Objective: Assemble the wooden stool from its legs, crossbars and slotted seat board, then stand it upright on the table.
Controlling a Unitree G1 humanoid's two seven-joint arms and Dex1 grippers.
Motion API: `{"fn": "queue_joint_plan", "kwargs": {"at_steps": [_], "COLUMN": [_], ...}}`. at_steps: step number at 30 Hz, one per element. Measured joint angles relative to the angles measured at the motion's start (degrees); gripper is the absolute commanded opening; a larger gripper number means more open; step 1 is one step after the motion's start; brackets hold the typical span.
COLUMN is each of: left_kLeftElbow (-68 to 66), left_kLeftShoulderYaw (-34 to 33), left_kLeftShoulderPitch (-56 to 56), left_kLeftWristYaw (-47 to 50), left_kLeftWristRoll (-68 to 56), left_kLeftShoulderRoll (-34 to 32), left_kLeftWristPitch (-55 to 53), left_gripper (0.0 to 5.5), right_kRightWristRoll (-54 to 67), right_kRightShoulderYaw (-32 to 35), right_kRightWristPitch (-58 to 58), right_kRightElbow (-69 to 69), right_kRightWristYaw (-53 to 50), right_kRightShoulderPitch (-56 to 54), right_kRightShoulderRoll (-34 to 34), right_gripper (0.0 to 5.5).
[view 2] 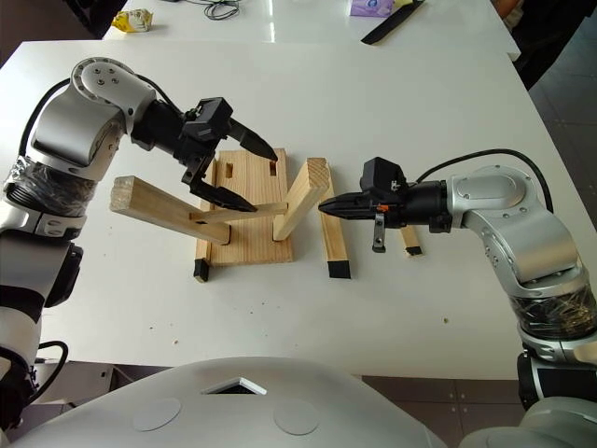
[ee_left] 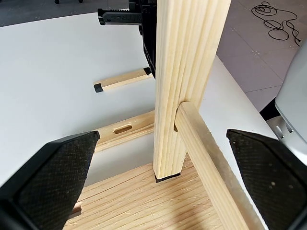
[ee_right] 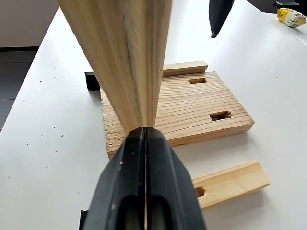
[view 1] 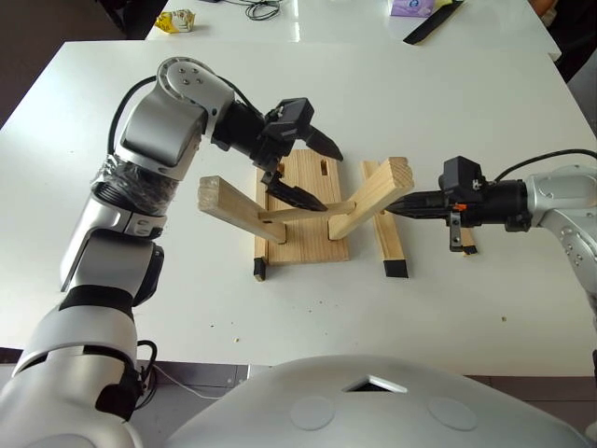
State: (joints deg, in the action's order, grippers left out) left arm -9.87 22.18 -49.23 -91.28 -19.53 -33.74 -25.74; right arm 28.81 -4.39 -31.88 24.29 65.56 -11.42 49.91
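The slotted seat board (view 1: 308, 233) lies flat mid-table. Two legs, left (view 1: 227, 207) and right (view 1: 375, 194), joined by a crossbar (view 1: 300, 215), stand tilted in its slots. My left gripper (view 1: 332, 181) is open, its fingers straddling the crossbar (ee_left: 211, 153) without closing; its pads (ee_left: 53, 182) stand wide apart. My right gripper (view 1: 392, 207) is shut, its tip pressed against the side of the right leg (ee_right: 124, 52). A third leg (view 1: 390, 238) lies beside the board on the right, a fourth (view 1: 259, 254) along its left edge.
A short wooden piece (view 1: 466, 245) lies under my right arm. A yellow packet (view 1: 177, 21), a purple box (view 1: 410, 7) and a black strip (view 1: 431, 23) sit on the far table. Bare white tabletop (view 1: 140, 308) extends toward the near edge.
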Motion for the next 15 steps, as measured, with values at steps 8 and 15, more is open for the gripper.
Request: {"fn": "queue_joint_plan", "kwargs": {"at_steps": [8, 15], "left_kLeftElbow": [-2.19, -2.21], "left_kLeftShoulderYaw": [-0.14, -0.12], "left_kLeftShoulderPitch": [0.15, 1.3], "left_kLeftWristYaw": [0.22, 0.18], "left_kLeftWristRoll": [1.47, 2.3], "left_kLeftShoulderRoll": [0.43, 0.39], "left_kLeftWristPitch": [1.9, 4.05], "left_gripper": [4.92, 4.92], "right_kRightWristRoll": [-0.01, -0.02], "right_kRightShoulderYaw": [-0.12, -0.21], "right_kRightWristPitch": [0.01, 0.01], "right_kRightElbow": [0.59, 0.93], "right_kRightWristYaw": [-0.02, -0.04], "right_kRightShoulderPitch": [0.4, 0.4], "right_kRightShoulderRoll": [0.0, 0.0], "right_gripper": [0.02, 0.02]}}
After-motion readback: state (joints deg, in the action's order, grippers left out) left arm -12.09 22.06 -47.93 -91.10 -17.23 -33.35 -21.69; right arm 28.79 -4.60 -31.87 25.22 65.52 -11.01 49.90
